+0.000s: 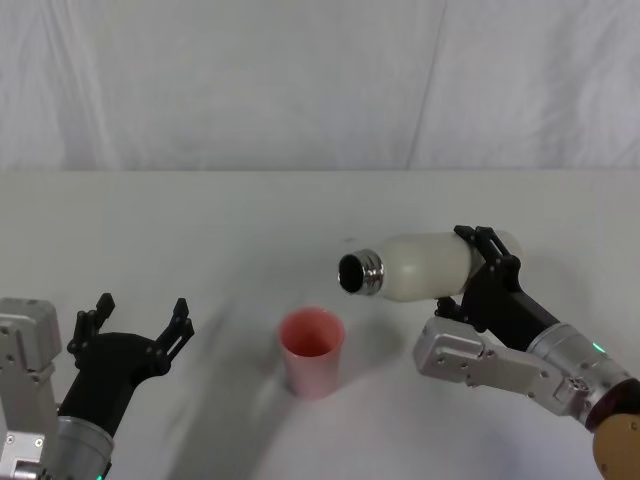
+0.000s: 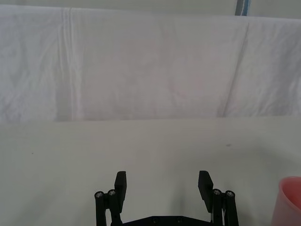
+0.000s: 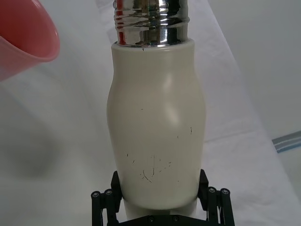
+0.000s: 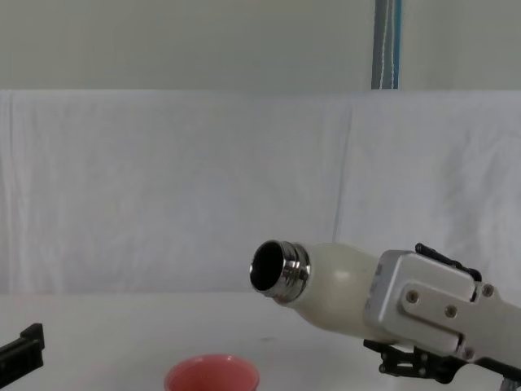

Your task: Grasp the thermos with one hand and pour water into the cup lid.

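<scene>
The right end effector (image 1: 487,262) holds the thermos (image 1: 420,266) tipped sideways above the cup lid (image 1: 312,350).

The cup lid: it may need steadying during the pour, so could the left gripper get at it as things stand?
Probably yes. The left gripper is open beside the cup lid, bare table between them. The thermos in the right gripper hangs higher, on the other side.

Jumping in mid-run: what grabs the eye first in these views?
The cream thermos, held nearly level above the table in the right end effector, its open steel neck near the pink cup lid standing just below. No water is visible. The left end effector hovers open at the near left, holding nothing.
</scene>
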Motion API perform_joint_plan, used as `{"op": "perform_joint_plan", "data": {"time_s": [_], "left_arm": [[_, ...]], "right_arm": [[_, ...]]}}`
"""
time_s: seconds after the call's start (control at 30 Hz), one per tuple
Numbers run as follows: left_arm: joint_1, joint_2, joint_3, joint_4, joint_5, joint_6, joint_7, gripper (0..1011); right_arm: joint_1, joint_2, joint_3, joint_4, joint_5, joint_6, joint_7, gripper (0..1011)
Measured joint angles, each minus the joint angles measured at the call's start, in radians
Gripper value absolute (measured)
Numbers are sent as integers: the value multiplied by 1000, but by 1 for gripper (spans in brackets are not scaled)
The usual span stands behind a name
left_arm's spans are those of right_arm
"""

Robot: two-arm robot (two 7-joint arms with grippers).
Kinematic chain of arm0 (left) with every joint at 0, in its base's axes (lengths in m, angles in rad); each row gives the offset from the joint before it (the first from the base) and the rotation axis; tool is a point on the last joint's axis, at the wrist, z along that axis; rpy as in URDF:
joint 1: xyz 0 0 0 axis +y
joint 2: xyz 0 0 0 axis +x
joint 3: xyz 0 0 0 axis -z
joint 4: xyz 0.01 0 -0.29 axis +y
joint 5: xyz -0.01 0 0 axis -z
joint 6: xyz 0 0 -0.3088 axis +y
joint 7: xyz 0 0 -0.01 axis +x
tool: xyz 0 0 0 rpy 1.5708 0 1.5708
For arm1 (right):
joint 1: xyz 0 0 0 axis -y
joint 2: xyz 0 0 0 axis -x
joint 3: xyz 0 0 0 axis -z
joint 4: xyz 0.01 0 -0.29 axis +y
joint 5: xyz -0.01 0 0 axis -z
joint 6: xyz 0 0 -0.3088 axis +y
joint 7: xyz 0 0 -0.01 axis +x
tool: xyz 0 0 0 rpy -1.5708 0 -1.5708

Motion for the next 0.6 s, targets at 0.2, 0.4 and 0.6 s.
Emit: {"op": "perform_joint_plan", "data": {"time_s": [0.2, 0.4, 0.6], "left_arm": [[0, 0, 0, 0, 0, 0, 0, 1001], [0, 0, 0, 0, 0, 0, 0, 1001], [0, 0, 0, 0, 0, 0, 0, 1001]], "right_arm": [[16, 11, -14, 4, -18, -1, 5, 953], [30, 14, -25, 13, -32, -2, 5, 953], [45, 14, -37, 26, -51, -1, -3, 953]]}}
